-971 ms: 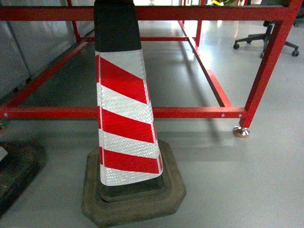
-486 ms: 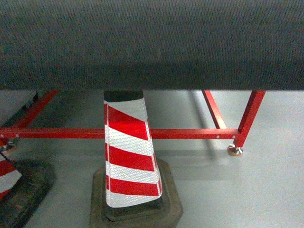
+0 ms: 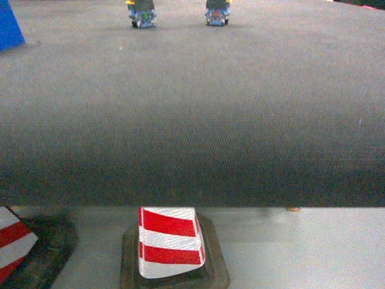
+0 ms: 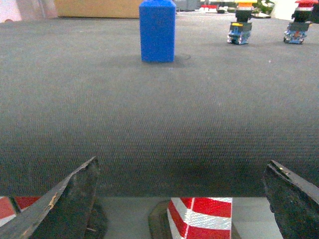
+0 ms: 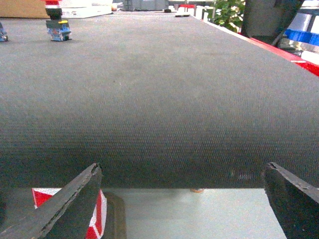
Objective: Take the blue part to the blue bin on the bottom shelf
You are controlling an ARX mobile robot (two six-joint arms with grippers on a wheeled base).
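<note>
Upright, the blue part [image 4: 157, 31] stands on the left side of the dark mat [image 4: 159, 109], well short of its far edge, two push-button switches [image 4: 241, 29] to its right. Both the left gripper [image 4: 184, 199] and right gripper [image 5: 184, 199] gape wide, holding nothing, over the near edge above a striped cone [image 3: 171, 241]

Dark mat [image 3: 192, 120] fills view; striped cone [image 3: 170, 241] stands below.

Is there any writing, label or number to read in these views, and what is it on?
None can be read.
Blue block: plain faces, no print.
Push-button parts: no legible marking, too small and blurred.
Striped cone: red and white bands only, no text.
Cardboard box: no print visible.
</note>
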